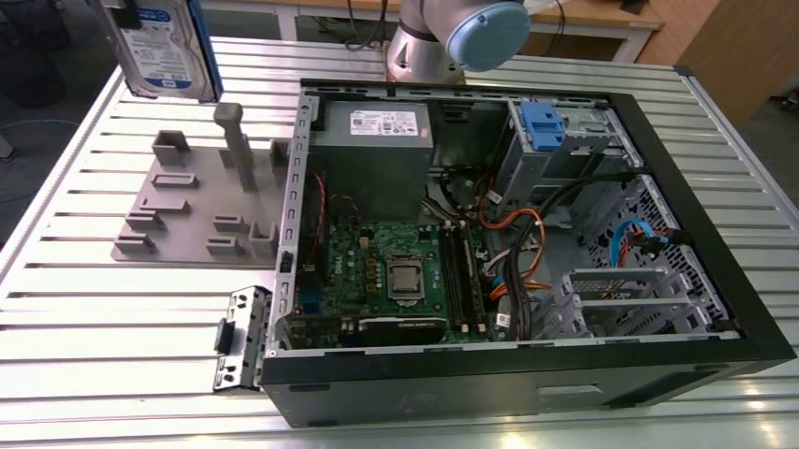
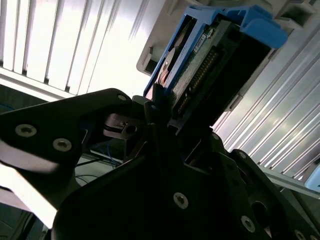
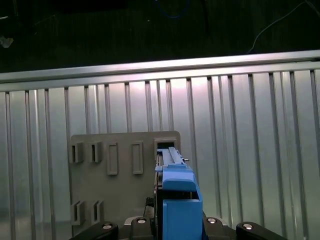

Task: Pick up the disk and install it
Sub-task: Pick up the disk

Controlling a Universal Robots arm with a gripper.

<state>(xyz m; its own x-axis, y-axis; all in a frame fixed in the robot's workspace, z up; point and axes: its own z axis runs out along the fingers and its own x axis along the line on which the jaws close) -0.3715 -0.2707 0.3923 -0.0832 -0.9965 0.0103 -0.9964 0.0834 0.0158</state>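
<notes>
1. In the exterior view, the disk is seen held clear above the grey holder plate. It is upright with its long axis near vertical and its label facing outward. The open computer case lies well apart, toward the exterior view's right.
2. In the second wrist view, the gripper is seen clamped on the disk, whose long axis runs straight out from the fingers.
3. In the first wrist view, the disk is seen edge-on, pointing away from the gripper toward the plate beyond.
</notes>
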